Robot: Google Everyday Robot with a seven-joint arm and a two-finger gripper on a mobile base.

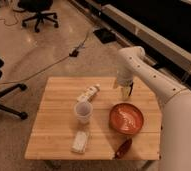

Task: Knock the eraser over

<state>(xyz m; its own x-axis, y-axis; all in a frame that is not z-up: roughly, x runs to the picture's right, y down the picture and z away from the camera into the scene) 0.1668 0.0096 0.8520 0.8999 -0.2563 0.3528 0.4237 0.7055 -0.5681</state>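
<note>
My gripper (126, 90) hangs from the white arm (139, 67) over the far side of the wooden table (59, 125), just behind the orange bowl (125, 118). A slim dark shape (131, 89) stands right at the gripper's tip. It may be the black eraser, but I cannot tell it apart from the gripper. No other black block shows on the table.
A clear cup (83, 111) stands mid-table. A white tube-like item (89, 93) lies behind it. A white flat block (80, 141) lies near the front edge, and a reddish-brown oblong item (123, 148) at the front right. Office chairs (38, 12) and cables are on the floor.
</note>
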